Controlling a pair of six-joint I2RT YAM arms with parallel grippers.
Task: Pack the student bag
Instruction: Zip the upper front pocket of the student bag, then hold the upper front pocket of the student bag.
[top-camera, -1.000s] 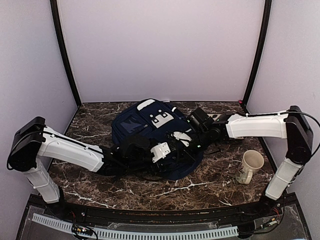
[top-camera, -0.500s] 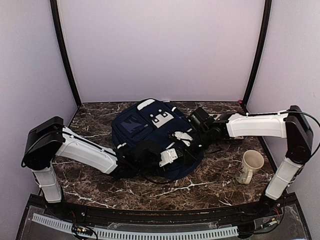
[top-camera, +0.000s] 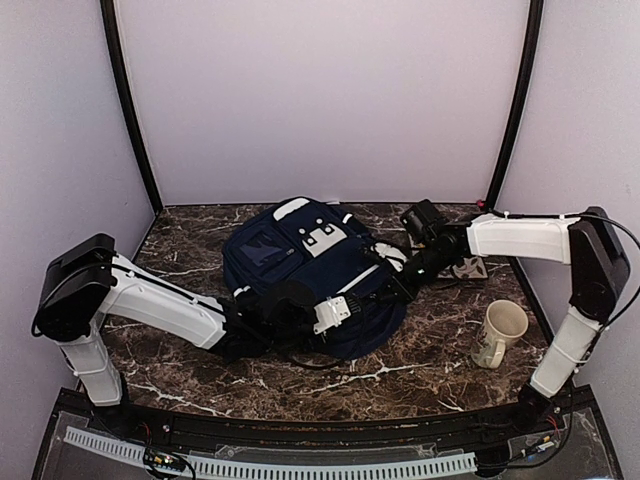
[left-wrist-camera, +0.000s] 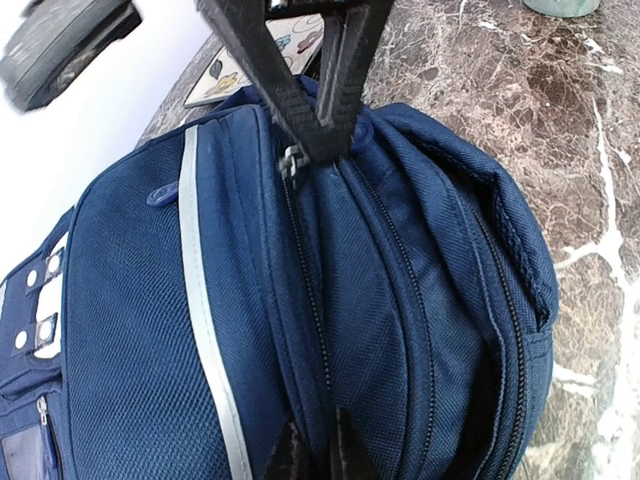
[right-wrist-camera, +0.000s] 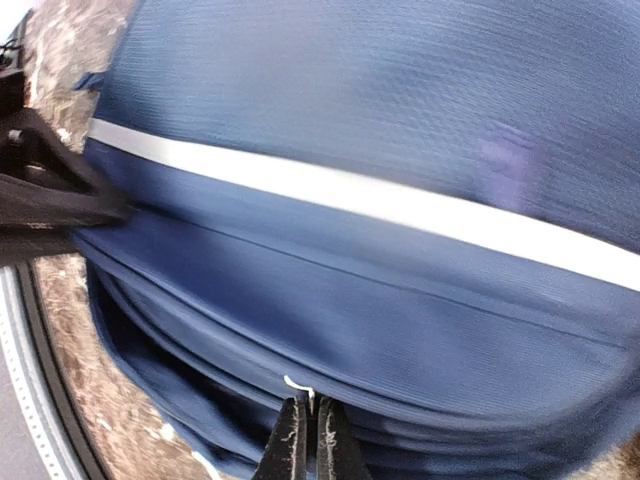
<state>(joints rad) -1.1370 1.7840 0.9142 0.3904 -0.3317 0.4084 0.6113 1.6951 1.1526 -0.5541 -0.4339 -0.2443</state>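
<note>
One navy bag (top-camera: 295, 255) lies flat in the middle of the marble table (top-camera: 200, 372), its white-patched end toward 12 o'clock and close to the back wall, its rounded end toward 5 o'clock. Its fabric is a coarse blue weave, crossed by a thin white stripe (left-wrist-camera: 205, 330) and several parallel zip tracks. In the left wrist view one zipped mouth gapes a little along the outer edge. The right gripper (right-wrist-camera: 305, 440) comes in from 3 o'clock, its fingers pressed together on a small silver zip pull (left-wrist-camera: 292, 160) at the bag's edge. The left gripper (left-wrist-camera: 312, 458) reaches in from 8 o'clock, and its fingers pinch a fold of the bag's fabric beside the same zip line – the two grips sit near each other along that seam. A cream mug (top-camera: 503, 332) stands upright at 4 o'clock, well apart from the bag and near the table's right edge. A pale flat thing (top-camera: 468, 268) lies under the right arm, too small to tell what it is. Bare marble shows from 6 to 9 o'clock, between the bag and the near and left edges. Pale walls close in at 9, 12 and 3 o'clock – tightest behind the bag.
</note>
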